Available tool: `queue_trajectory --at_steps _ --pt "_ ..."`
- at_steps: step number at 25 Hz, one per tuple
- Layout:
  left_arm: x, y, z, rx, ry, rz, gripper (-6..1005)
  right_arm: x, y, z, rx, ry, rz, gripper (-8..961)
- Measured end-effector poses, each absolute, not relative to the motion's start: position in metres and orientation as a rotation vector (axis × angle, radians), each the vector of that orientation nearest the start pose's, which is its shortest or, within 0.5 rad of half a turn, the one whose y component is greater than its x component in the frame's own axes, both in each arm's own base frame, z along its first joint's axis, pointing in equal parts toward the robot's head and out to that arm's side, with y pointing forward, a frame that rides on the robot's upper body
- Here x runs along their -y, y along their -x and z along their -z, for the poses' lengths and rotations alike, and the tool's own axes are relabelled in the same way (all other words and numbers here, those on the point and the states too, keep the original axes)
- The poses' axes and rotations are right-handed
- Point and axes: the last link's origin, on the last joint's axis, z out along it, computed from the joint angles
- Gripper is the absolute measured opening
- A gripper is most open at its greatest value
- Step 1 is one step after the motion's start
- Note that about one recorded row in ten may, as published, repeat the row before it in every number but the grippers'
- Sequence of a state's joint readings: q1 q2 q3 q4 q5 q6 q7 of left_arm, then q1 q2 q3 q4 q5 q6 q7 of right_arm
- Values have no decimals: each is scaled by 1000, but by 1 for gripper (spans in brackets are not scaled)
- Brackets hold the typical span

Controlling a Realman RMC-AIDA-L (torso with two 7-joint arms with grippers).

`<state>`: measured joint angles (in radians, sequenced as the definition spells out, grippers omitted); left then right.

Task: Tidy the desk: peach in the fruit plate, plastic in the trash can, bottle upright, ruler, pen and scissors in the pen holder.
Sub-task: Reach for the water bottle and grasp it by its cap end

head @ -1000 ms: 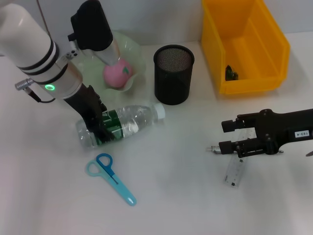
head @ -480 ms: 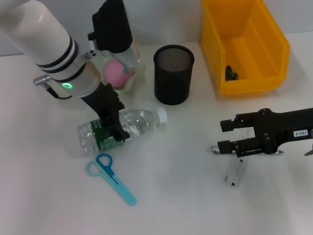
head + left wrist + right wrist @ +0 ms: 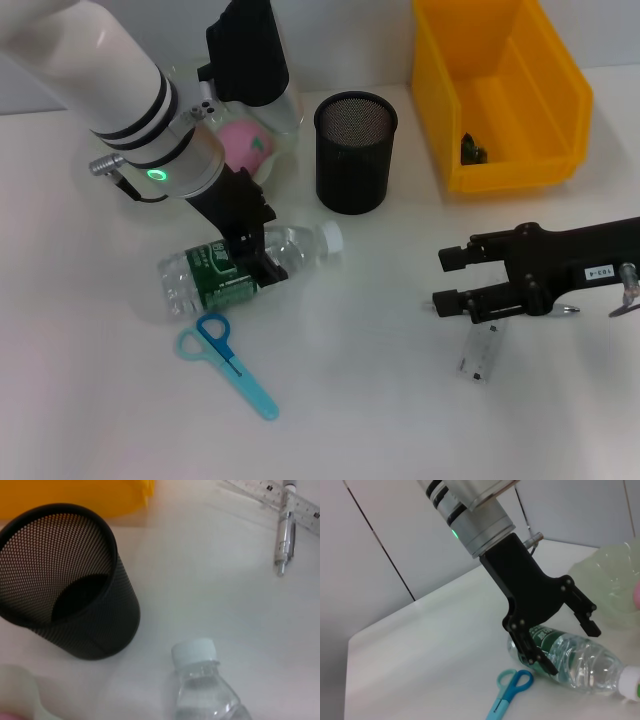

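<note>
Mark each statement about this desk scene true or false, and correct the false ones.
1. The water bottle stands upright. False: it lies on its side on the table.
2. The left gripper has its fingers open astride the bottle. True.
3. The peach lies in the fruit plate. True.
4. The blue scissors are in the mesh pen holder. False: they lie on the table beside the bottle.
5. The right gripper hovers over the yellow bin. False: it is above the clear ruler, near the pen.
</note>
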<state>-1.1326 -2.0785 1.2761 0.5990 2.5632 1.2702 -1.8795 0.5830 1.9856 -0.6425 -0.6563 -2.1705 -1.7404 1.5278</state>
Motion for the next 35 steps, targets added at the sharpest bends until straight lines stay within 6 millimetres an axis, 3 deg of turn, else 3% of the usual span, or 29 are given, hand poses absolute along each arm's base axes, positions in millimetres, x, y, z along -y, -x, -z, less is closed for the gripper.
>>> queue_trajectory --at_steps 12,35 --pt "-422 120 76 72 2931 -528 840 -332 -258 -18 -736 2948 -534 751" --pt "-423 125 88 63 2914 -380 835 -340 -253 -19 -715 2934 -527 750"
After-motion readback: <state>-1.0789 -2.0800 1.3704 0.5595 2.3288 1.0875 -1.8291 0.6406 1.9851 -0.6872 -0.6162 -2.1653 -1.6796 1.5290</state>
